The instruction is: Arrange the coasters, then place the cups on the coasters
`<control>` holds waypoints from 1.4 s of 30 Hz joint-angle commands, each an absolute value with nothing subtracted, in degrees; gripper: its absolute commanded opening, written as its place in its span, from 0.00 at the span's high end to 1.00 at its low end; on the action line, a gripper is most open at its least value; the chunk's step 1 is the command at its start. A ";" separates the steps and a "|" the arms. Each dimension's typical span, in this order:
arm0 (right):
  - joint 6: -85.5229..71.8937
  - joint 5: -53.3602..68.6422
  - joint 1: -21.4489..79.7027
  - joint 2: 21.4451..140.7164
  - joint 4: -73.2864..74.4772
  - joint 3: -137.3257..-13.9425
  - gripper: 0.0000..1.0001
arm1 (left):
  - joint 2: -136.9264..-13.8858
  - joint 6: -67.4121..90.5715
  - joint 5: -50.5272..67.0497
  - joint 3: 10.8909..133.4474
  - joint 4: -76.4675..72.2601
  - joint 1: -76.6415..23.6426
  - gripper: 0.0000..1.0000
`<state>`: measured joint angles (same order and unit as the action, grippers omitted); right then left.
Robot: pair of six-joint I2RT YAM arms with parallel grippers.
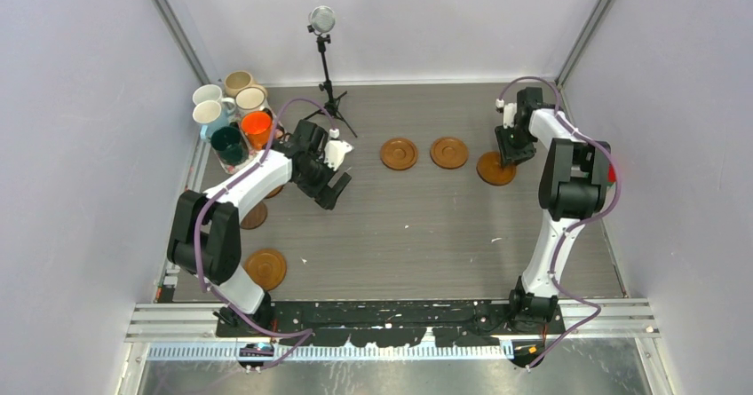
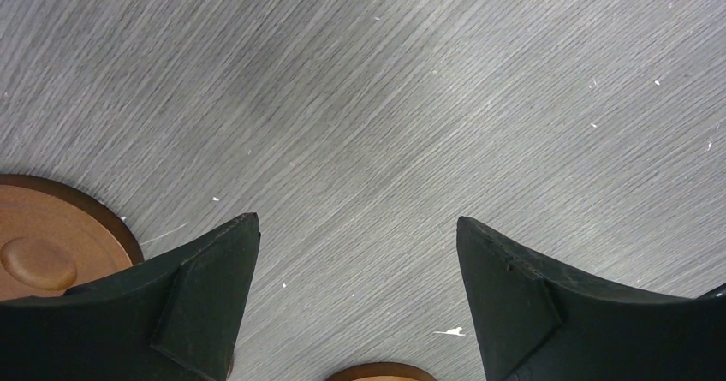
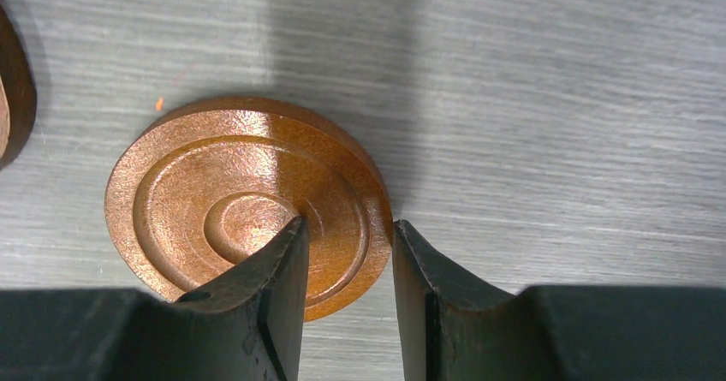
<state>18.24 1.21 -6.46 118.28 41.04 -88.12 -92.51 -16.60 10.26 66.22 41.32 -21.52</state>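
Note:
Three brown ringed coasters line up at the back right: one (image 1: 399, 154), a second (image 1: 449, 152) and a third (image 1: 495, 169). My right gripper (image 1: 511, 157) grips that third coaster (image 3: 231, 193), which lies flat. The right gripper (image 3: 348, 222) is narrowly open, one finger over the disc and the other just outside its rim. My left gripper (image 1: 333, 186) stands wide open over bare table (image 2: 357, 218). More coasters lie near the left arm: (image 1: 265, 268) and a darker one (image 1: 253, 215). The cups stand bunched at the back left, among them orange (image 1: 257, 129) and dark green (image 1: 229, 144).
A microphone on a tripod (image 1: 324, 58) stands at the back centre. In the left wrist view a coaster (image 2: 34, 244) shows beside the left finger and another coaster's rim (image 2: 381, 371) at the bottom edge. The neighbouring coaster (image 3: 13, 81) peeks in at the right wrist view's left edge.

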 commanded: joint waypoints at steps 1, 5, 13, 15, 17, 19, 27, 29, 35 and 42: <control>17.47 -4.61 -6.77 121.86 38.06 -91.53 0.60 | -91.23 -16.04 9.93 66.97 39.65 -21.62 0.13; 17.64 -5.71 -6.81 123.57 38.06 -94.39 0.60 | -91.45 -16.04 9.93 66.91 39.80 -21.62 0.12; 17.34 -6.16 -6.85 126.10 39.63 -99.83 0.60 | -91.59 -16.13 9.59 66.85 39.96 -21.62 0.12; 17.39 -6.36 -6.90 125.93 39.89 -100.20 0.59 | -91.28 -16.13 9.50 66.81 40.07 -21.62 0.12; 17.40 -6.52 -6.88 125.34 39.89 -100.45 0.59 | -91.06 -16.21 9.49 66.81 40.19 -21.62 0.12; 17.21 -6.06 -6.86 124.65 40.04 -101.15 0.58 | -90.93 -16.32 9.52 66.86 40.45 -21.62 0.11; 14.82 0.19 -6.85 118.91 42.44 -104.87 0.51 | -88.68 -16.59 11.28 67.98 43.47 -20.94 0.06; 13.94 3.63 -6.77 116.83 44.21 -105.91 0.49 | -87.46 -17.03 12.95 68.32 44.94 -19.76 0.05; 14.46 12.47 -4.77 110.41 51.12 -104.34 0.40 | -83.56 -26.32 20.39 68.33 55.08 -6.93 0.03; 14.97 15.71 3.54 102.90 51.69 -94.25 0.26 | -75.61 -44.94 18.16 60.55 65.20 6.82 0.03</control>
